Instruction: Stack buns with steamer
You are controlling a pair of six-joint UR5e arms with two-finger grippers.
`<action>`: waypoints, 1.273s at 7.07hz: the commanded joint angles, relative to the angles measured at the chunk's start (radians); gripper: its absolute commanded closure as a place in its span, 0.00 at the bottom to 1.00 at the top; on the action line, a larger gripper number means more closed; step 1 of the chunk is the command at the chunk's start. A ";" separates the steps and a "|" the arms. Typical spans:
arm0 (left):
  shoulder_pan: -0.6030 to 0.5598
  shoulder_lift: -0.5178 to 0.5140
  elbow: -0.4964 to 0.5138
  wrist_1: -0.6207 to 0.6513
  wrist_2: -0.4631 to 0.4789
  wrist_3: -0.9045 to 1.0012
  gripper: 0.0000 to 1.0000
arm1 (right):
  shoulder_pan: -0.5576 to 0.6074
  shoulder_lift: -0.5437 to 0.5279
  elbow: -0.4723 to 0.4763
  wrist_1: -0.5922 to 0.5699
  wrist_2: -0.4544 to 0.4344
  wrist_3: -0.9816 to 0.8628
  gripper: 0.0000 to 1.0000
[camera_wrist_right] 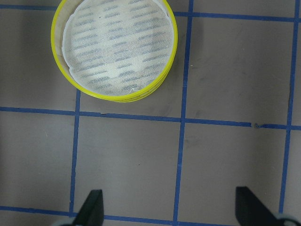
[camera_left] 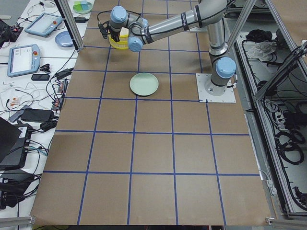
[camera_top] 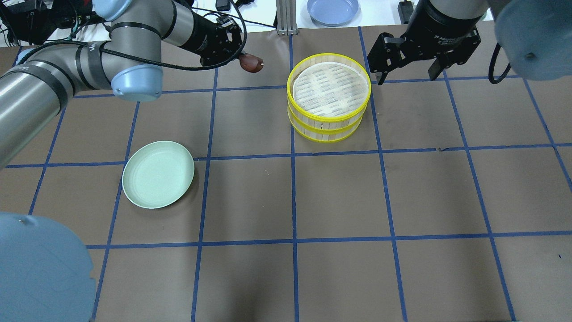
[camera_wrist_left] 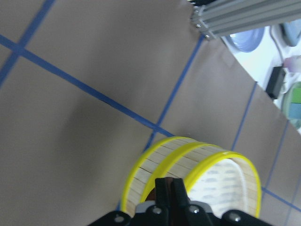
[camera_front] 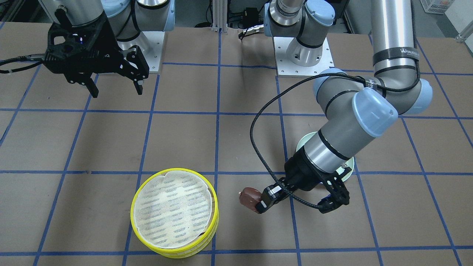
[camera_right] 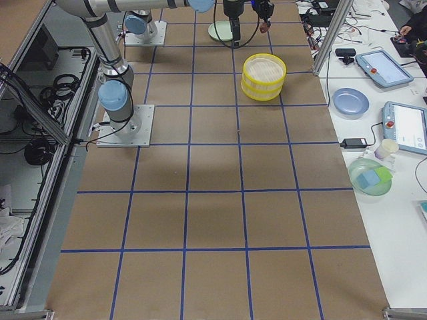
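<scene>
The steamer is two yellow-rimmed trays stacked one on the other, with the white slatted bottom of the top tray showing. My left gripper is shut on the dark reddish-brown bun and holds it above the table to the steamer's left; the bun also shows in the front view. The left wrist view shows the steamer just ahead of the shut fingers. My right gripper is open and empty, raised to the right of the steamer. The cream-yellow bun is hidden.
The pale green plate lies empty on the table's left half, partly behind the left arm in the front view. A blue plate and an aluminium post are beyond the table's far edge.
</scene>
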 commanded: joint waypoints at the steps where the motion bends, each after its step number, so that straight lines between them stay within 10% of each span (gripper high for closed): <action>1: -0.093 -0.039 0.000 0.099 -0.032 -0.115 1.00 | -0.002 -0.002 -0.003 -0.001 0.002 -0.001 0.00; 3: -0.138 -0.093 0.002 0.123 -0.031 -0.130 0.92 | -0.002 -0.001 0.000 0.034 -0.016 -0.002 0.00; 4: -0.144 -0.112 0.002 0.154 -0.031 -0.132 0.31 | -0.002 -0.002 0.000 0.076 -0.025 -0.002 0.00; 5: -0.147 -0.116 0.002 0.162 -0.031 -0.144 0.10 | -0.002 -0.004 -0.002 0.091 -0.029 -0.001 0.00; 9: -0.135 -0.058 0.051 0.145 -0.025 -0.114 0.00 | -0.002 -0.002 -0.002 0.125 -0.032 -0.002 0.00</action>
